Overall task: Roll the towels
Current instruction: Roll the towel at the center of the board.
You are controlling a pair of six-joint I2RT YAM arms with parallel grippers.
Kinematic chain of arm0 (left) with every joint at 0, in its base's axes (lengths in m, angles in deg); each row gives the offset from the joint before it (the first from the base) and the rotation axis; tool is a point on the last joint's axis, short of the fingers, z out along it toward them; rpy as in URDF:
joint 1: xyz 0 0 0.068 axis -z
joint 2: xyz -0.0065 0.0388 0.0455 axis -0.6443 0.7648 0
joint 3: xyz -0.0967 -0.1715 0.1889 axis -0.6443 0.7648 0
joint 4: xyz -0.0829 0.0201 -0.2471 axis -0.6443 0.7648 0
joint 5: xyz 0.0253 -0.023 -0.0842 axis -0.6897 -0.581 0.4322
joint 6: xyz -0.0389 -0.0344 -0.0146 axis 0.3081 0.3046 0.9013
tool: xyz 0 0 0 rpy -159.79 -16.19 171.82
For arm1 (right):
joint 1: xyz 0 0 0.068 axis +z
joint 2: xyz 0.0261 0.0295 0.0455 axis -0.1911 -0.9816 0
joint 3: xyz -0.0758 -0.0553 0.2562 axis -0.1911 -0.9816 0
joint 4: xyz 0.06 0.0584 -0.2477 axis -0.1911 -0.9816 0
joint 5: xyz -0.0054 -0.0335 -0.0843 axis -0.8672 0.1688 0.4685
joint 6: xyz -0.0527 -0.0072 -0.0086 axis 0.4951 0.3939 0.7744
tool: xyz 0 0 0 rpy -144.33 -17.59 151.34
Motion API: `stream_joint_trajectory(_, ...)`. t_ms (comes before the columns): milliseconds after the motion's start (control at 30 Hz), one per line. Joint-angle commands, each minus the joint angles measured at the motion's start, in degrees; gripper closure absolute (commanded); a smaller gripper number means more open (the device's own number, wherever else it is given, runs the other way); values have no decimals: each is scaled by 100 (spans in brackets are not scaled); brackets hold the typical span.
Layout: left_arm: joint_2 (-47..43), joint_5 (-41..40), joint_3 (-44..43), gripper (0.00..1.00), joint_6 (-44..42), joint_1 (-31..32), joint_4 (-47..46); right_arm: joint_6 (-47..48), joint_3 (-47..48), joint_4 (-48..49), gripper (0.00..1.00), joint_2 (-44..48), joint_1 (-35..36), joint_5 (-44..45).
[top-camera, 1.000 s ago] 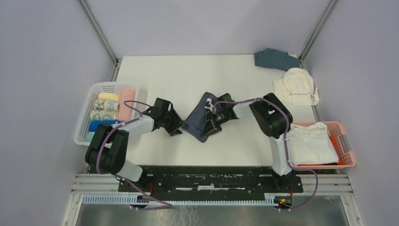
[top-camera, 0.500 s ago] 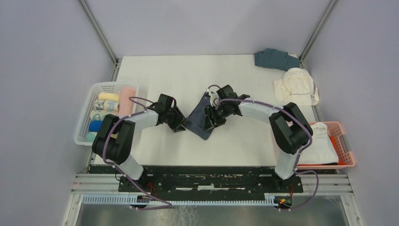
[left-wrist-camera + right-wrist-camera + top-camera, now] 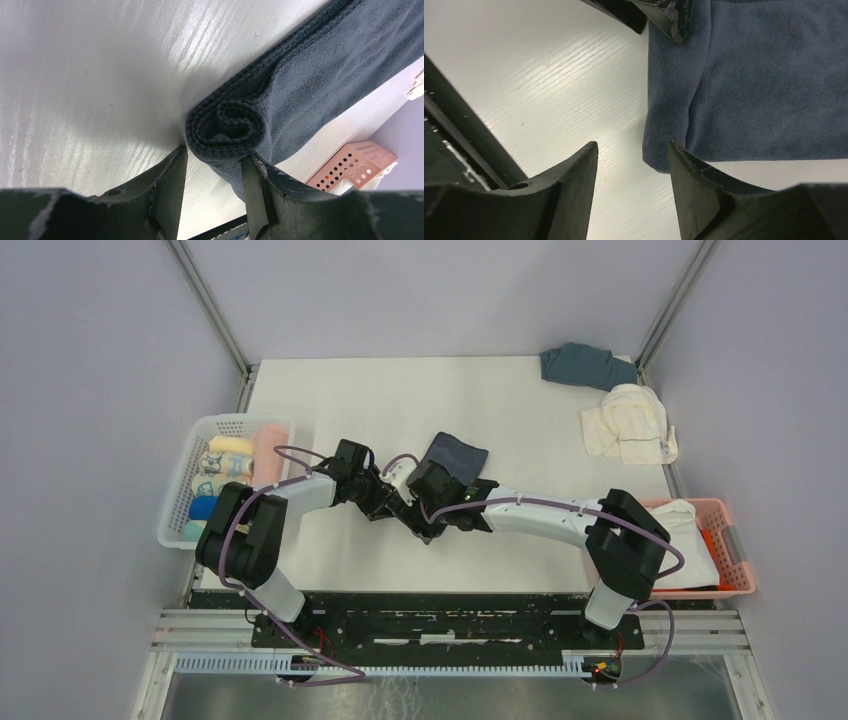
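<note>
Diagonally, navy towel (image 3: 455,455), near-left to far-right

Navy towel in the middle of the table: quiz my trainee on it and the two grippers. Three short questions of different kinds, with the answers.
1. True or false: the right gripper is clamped on the navy towel.
2. In the left wrist view, what sits at the fingertips of the left gripper? A a flat corner; B the towel's rolled end; C nothing.
3. Which basket holds the rolled towels: the white basket or the pink basket?
Key: 1 false: its jaws stand open over the table, beside the towel's edge. 2 B. 3 the white basket.
</note>
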Motion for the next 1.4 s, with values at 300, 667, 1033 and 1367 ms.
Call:
stream_joint_trajectory(300, 239, -312, 1, 48, -78, 20, 100, 647, 63, 380, 45, -760, 268, 1152)
stream_joint_trajectory(667, -320, -384, 336, 39, 29, 17, 198, 470, -79, 507, 90, -682, -15, -834)
stream_joint_trajectory(1033, -1616, -50, 870, 27, 358, -48, 241, -1399, -744, 2146, 94, -876, -1489, -4656)
stream_joint_trajectory(1367, -1337, 358, 737, 22, 471, -45, -512, -3358, -1678, 4609, 94, -1655, -2369, -5502)
